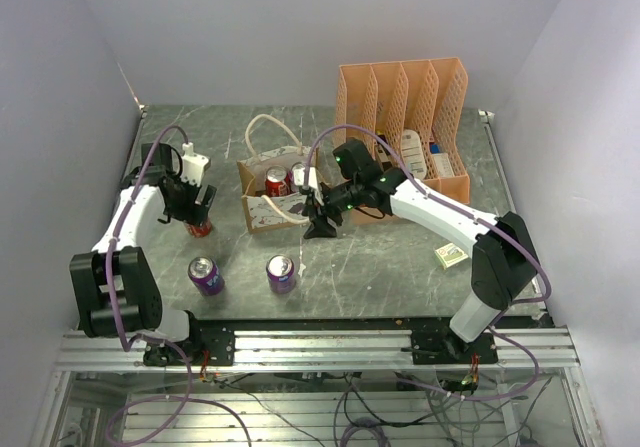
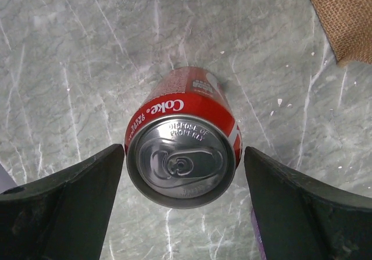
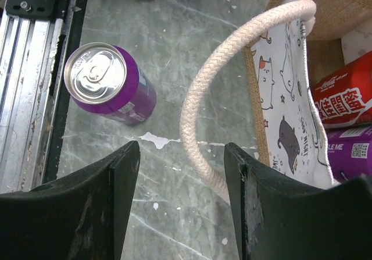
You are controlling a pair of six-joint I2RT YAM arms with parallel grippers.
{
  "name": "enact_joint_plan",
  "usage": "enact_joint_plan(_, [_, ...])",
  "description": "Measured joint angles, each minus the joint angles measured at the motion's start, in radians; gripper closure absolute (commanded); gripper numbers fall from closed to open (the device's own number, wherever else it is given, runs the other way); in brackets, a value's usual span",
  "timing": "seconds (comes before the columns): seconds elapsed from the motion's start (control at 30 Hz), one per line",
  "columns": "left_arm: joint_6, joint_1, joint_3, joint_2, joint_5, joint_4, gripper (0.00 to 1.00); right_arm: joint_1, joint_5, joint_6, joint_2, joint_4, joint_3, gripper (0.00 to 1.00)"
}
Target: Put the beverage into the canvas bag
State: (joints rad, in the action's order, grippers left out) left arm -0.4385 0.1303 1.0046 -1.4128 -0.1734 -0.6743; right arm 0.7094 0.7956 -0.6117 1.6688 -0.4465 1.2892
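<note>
While the left end effector (image 2: 184, 173) sits released, jaws flanking the upright red Coke can (image 2: 181, 135) on the desk (image 1: 380, 267) left of the canvas bag (image 1: 275, 215), we judge it sealed, weighty, slick, dentable: grip mid-wall. The right end effector (image 3: 181, 155) is released too.

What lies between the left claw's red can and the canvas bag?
Only bare tabletop; the left wrist view shows it between red can and canvas bag.

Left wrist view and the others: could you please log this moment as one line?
left tool open astride upright Coke can | right tool open at canvas bag handle | two purple cans on table
</note>
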Motion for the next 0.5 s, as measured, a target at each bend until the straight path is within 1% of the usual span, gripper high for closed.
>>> enact_joint_plan(0.1, [0.0,0.0,0.0,-0.016,-0.006,0.004,0.08,0.004,0.0,-0.004,0.006,-0.01,0.005,0.41])
enact_joint_plan(0.3, [0.002,0.0,0.005,-0.034,-0.006,0.014,0.17,0.007,-0.001,-0.016,0.008,-0.026,0.012,0.41])
enact_joint_plan(0.43, [0.017,0.0,0.005,-0.033,-0.007,0.024,0.28,0.007,-0.006,-0.026,0.008,-0.033,0.013,0.41])
enact_joint_plan(0.47, [0.02,0.0,0.004,-0.032,-0.007,0.027,0.31,0.007,-0.007,-0.03,0.008,-0.034,0.013,0.41])
enact_joint_plan(0.5, [0.024,0.0,0.001,-0.03,-0.007,0.03,0.38,0.007,-0.007,-0.032,0.008,-0.034,0.013,0.41])
